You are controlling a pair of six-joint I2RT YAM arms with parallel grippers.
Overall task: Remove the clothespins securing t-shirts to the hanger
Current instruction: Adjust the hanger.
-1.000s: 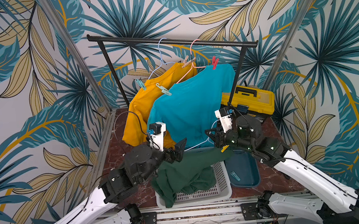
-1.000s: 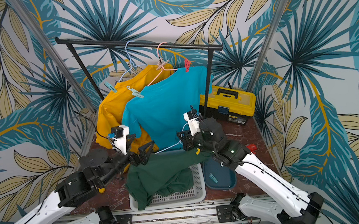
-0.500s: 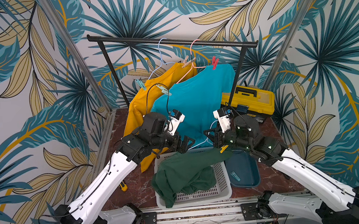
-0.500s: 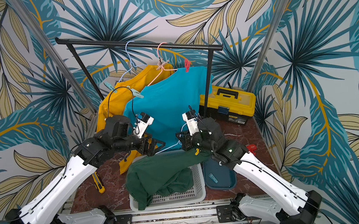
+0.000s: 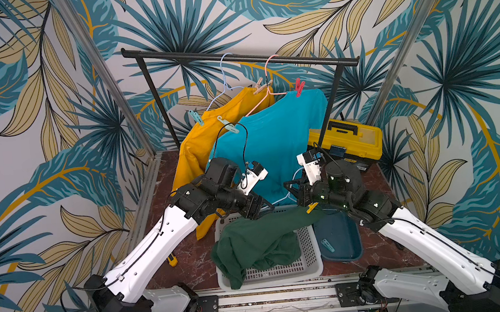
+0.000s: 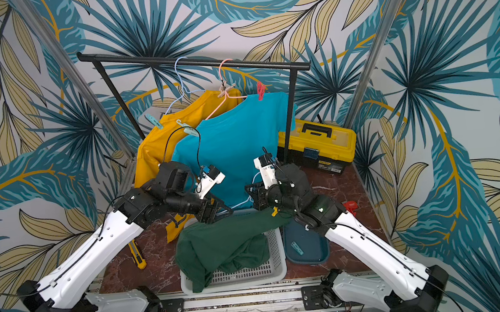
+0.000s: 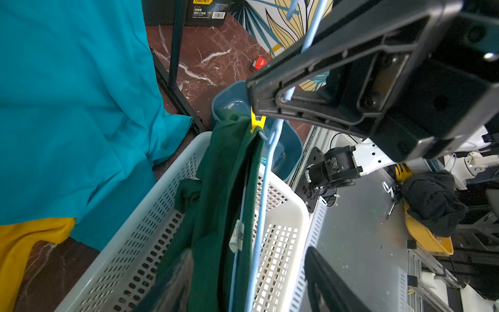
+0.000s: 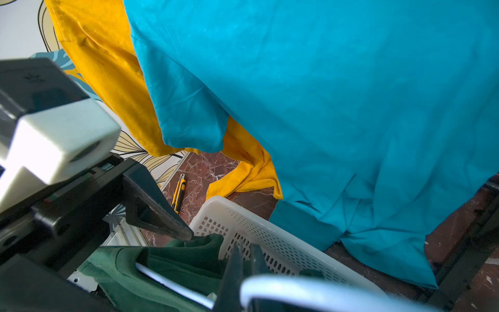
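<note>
The right gripper [image 5: 290, 187] is closed on the thin light-blue wire hanger [image 8: 310, 287] and holds it low above the white perforated plastic basket [image 5: 314, 268], which stands at the middle of the front edge of the red-brown marble worktop [image 5: 190, 260]. The dark green cloth t-shirt [image 5: 259, 239] hangs from this hanger, half inside the basket. A small yellow plastic clothespin [image 7: 256, 123] pins one shoulder of it to the wire, just beside the right gripper's fingertips. The left gripper [image 5: 264, 209] has its jaws apart around the other shoulder of the green cloth; whether they already press it, I cannot tell. The danger, as I judge it, is this: if the left gripper pulls the cloth while the yellow clothespin bites, the smooth wire may turn or slip in the right grip. The clothespin may also jump off and miss the dark blue plastic tray [image 5: 341, 229] just beside the basket, where one teal clothespin [image 5: 327, 245] lies. Four other clothespins [image 5: 299, 87] sit on the golden yellow t-shirt [image 5: 192, 149] and the turquoise t-shirt [image 5: 272, 142], which hang from the black metal rail [image 5: 234, 57] near the back edge.
</note>
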